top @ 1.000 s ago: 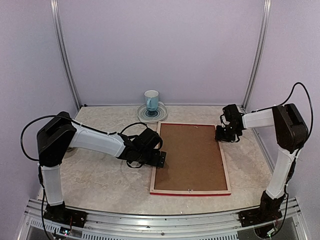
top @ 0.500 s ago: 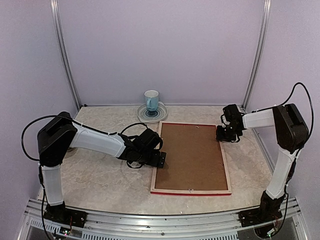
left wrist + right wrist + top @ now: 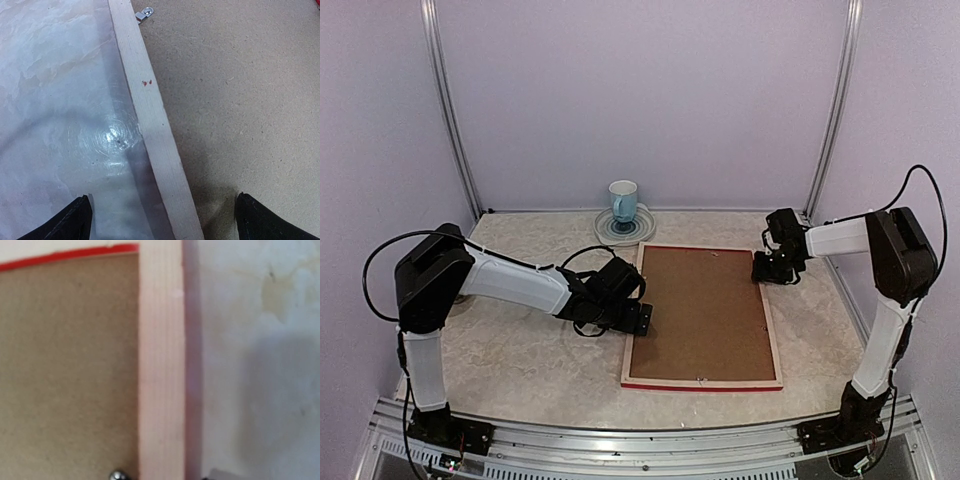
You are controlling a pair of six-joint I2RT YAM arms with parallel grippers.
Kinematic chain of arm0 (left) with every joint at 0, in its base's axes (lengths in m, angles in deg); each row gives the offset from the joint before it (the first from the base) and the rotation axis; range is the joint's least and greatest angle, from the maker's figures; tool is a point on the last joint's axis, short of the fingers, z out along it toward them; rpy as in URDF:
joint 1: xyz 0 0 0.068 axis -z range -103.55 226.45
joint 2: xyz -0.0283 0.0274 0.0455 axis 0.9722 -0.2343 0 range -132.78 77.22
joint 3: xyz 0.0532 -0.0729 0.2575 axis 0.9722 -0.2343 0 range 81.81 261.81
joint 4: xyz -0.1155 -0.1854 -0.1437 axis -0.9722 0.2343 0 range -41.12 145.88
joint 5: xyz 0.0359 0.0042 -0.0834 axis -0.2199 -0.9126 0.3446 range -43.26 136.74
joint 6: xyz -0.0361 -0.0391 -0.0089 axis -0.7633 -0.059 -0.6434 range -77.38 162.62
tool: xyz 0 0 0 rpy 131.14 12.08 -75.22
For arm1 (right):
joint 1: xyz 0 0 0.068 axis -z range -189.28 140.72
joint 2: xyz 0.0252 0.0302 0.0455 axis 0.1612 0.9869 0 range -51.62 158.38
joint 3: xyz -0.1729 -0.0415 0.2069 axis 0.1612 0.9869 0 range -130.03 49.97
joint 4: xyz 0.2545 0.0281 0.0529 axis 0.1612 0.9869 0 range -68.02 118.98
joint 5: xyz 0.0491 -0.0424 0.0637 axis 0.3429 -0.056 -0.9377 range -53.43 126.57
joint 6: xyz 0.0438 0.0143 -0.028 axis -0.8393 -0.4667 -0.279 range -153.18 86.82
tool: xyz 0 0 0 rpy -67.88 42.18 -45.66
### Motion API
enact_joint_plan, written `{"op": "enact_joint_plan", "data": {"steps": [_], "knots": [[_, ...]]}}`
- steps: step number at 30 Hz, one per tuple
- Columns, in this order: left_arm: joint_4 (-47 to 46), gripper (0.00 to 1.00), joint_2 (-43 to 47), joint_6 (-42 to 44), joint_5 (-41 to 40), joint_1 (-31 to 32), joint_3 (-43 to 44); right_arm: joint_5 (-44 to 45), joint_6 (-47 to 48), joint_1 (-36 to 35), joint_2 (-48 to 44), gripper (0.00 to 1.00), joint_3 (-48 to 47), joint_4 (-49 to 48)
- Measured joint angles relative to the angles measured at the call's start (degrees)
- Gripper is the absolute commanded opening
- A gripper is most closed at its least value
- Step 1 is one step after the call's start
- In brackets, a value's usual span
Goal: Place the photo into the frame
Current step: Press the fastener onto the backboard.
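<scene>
The left hand (image 3: 640, 320) is hovering, fingers (image 3: 75, 222) wide apart astride the left rail of the frame (image 3: 774, 345), likely bracing it; the right hand (image 3: 767, 268), grip I cannot tell, is at its far corner. The frame is lying face down on the table (image 3: 540, 350), board (image 3: 700, 310) hiding any photo.

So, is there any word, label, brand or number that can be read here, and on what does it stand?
No text can be read.
The frame and its brown backing board bear no print.
The mug shows blue colour only, too small to tell any lettering.
</scene>
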Motion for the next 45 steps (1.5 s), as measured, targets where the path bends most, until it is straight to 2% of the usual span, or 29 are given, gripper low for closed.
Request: {"op": "enact_joint_plan", "data": {"steps": [8, 14, 23, 28, 29, 32, 33, 45], "knots": [[-0.04, 0.99, 0.00, 0.00, 0.02, 0.00, 0.00, -0.61, 0.76, 0.07, -0.37, 0.40, -0.85, 3.02], [-0.04, 0.99, -0.02, -0.02, 0.02, 0.00, 0.00, -0.24, 1.18, 0.07, -0.37, 0.28, -1.05, 3.98], [-0.11, 0.99, 0.00, -0.02, 0.02, 0.00, -0.02, 0.04, 1.16, 0.07, -0.35, 0.17, -1.07, 3.69], [-0.33, 0.99, -0.02, -0.02, 0.02, 0.00, -0.11, 0.15, 1.01, 0.07, -0.35, 0.17, -1.07, 3.67], [-0.35, 0.99, 0.00, -0.02, 0.02, 0.00, -0.11, 0.15, 1.01, 0.07, -0.35, 0.19, -1.05, 3.67], [-0.35, 0.99, -0.02, 0.00, 0.02, 0.00, -0.11, 0.35, 1.18, 0.07, -0.35, 0.35, -1.07, 3.58], [-0.35, 0.99, -0.02, -0.02, 0.02, 0.00, -0.11, 0.39, 0.98, 0.07, -0.35, 0.36, -1.07, 3.56], [-0.35, 0.99, -0.02, -0.02, 0.04, 0.00, -0.11, 0.57, 1.20, 0.07, -0.33, 0.32, -1.07, 3.58]]}}
